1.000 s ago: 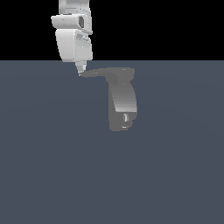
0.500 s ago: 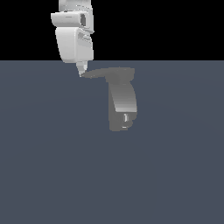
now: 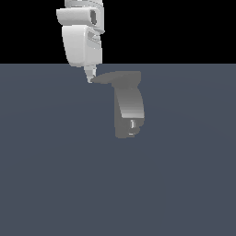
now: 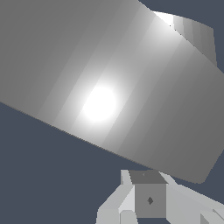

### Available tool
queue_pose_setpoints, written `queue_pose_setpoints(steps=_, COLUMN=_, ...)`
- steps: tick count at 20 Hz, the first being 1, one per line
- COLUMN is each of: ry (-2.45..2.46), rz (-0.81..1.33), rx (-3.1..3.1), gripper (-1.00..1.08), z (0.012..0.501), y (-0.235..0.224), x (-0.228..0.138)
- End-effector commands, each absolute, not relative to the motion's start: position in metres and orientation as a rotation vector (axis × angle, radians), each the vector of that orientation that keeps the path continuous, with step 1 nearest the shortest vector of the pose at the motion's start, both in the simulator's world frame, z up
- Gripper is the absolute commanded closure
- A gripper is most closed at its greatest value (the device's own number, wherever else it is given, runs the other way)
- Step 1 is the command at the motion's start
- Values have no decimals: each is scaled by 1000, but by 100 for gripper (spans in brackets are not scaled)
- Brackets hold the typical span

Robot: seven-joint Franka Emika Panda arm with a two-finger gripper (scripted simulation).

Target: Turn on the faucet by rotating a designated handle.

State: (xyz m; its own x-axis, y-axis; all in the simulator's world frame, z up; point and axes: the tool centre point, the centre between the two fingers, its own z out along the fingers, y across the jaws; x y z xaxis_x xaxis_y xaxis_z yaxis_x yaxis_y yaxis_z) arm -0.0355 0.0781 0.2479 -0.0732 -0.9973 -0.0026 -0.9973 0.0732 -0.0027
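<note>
The faucet (image 3: 130,108) is a small grey fixture with a curved shiny body and a dark base, standing on the floor in the exterior view. Its handle (image 3: 115,77) is a flat grey lever reaching from the top toward the exterior view's left. My gripper (image 3: 91,77) hangs from the white arm, its fingers together in one narrow tip that touches the handle's free end. It holds nothing. In the wrist view a broad shiny grey surface of the faucet (image 4: 100,87) fills most of the picture, with my gripper (image 4: 146,201) just beside its edge.
A flat dark blue-grey floor (image 3: 55,175) spreads around the faucet. A black background lies behind the arm. No other objects show.
My arm and gripper have shifted slightly toward the exterior view's right. The handle's free end has moved with them, so the lever looks a little shorter. The faucet body has stayed put.
</note>
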Motion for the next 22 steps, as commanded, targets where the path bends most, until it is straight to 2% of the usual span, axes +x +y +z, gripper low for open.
queue_pose_setpoints(steps=1, ry=2312, rz=-1, rx=-2126, gripper=108, z=248, y=67, x=-42)
queue_pose_setpoints(steps=16, ry=2311, rz=0, rx=-2128, gripper=108, z=248, y=38, x=-84)
queue_pose_setpoints(steps=18, ry=2302, rz=0, rx=-2136, gripper=108, z=248, y=44, x=-81)
queue_pose_setpoints(steps=22, ry=2304, rz=0, rx=-2134, gripper=108, z=248, y=21, x=-84)
